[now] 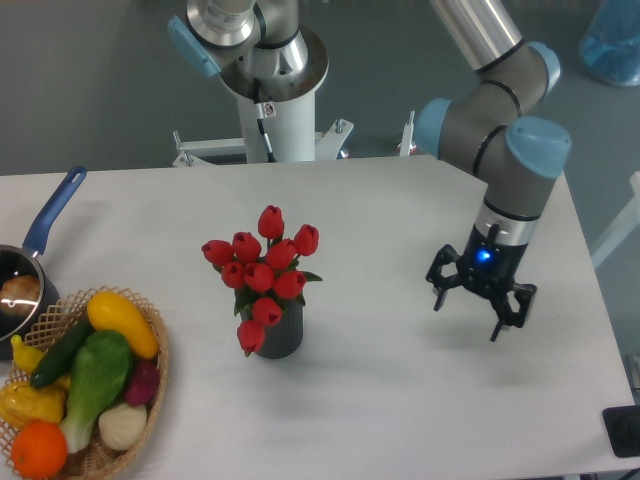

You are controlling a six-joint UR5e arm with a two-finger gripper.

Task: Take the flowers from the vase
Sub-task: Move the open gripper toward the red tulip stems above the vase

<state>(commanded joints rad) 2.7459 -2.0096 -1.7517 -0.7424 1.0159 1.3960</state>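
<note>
Near the middle of the desk [400, 400] the flowers [262, 270] stand in the vase [281, 331] — light, soft, easily crushed, likely best pinched at the bunched stems — while the gripper [468, 311] hangs well right, fingers spread, empty.

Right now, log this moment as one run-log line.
phase: approach | gripper: open, empty, right of flowers | flowers: in vase, untouched | vase: upright on table
</note>
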